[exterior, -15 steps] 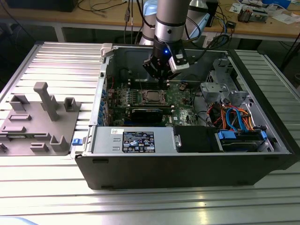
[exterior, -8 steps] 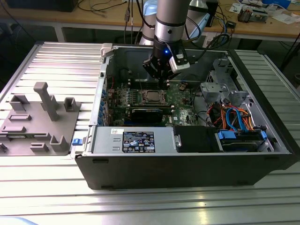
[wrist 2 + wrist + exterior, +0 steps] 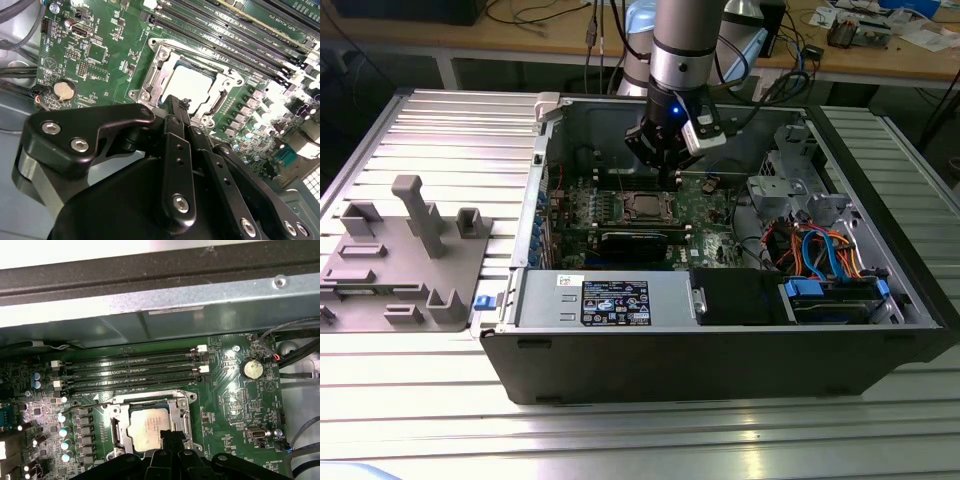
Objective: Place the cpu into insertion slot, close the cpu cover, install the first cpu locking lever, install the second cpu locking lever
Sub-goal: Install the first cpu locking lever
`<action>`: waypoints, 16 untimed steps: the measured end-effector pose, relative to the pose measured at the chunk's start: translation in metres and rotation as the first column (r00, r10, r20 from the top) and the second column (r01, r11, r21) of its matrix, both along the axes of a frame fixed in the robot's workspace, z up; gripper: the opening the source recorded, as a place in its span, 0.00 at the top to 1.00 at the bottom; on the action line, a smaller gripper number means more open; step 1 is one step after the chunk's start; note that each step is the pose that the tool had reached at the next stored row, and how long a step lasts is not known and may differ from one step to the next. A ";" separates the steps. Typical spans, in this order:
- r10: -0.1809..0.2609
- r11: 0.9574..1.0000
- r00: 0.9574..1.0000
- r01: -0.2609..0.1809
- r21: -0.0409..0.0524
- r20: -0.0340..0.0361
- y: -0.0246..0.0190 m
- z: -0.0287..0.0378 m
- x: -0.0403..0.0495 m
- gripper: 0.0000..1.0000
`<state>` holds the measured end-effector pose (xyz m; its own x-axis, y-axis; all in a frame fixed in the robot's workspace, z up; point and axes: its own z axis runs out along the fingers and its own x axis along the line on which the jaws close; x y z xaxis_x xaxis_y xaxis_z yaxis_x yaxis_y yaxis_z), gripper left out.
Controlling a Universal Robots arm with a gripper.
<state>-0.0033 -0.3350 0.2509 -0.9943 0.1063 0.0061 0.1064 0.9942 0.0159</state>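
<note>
The cpu point(image 3: 146, 427) point(image 3: 192, 86) lies flat in the insertion slot point(image 3: 645, 206) on the green board, its silvery top showing. The cpu cover point(image 3: 185, 412) point(image 3: 156, 75) lies flat around it as a metal frame. A thin wire locking lever point(image 3: 85, 405) sticks out from one side of the socket. My gripper point(image 3: 178, 104) point(image 3: 168, 434) point(image 3: 670, 172) is shut with nothing between its fingers. Its tips hover at the socket's edge, just over the rim of the cover, and in the first wrist view they hide a corner of the cpu.
Long memory slots point(image 3: 130, 371) run beside the socket, and a coin battery point(image 3: 251, 369) sits on the board. A black card point(image 3: 635, 241), the grey power supply point(image 3: 605, 298) and a drive cage with coloured cables point(image 3: 820, 250) fill the case. A grey fixture point(image 3: 405, 255) stands on the exterior view's left.
</note>
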 end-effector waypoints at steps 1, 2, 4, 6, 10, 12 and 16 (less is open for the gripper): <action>0.004 1.000 1.000 -0.004 0.000 0.000 0.0000 0.0000 0.0000 0.89; 0.009 1.000 1.000 -0.009 0.000 0.000 0.0000 0.0000 0.0000 0.89; 0.015 1.000 1.000 -0.015 0.000 0.000 0.0000 0.0000 0.0000 0.89; 0.022 1.000 1.000 -0.022 0.000 0.000 0.0000 0.0000 0.0000 0.89; 0.033 0.999 0.999 -0.033 0.000 0.000 0.0000 0.0000 0.0000 0.89; 0.042 0.999 0.999 -0.042 0.000 0.000 0.0000 0.0000 0.0000 0.89; 0.046 0.999 0.999 -0.046 0.000 0.000 0.0000 0.0000 0.0000 0.89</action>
<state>-0.0033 -0.3350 0.2509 -0.9981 0.0609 0.0062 0.0610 0.9980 0.0158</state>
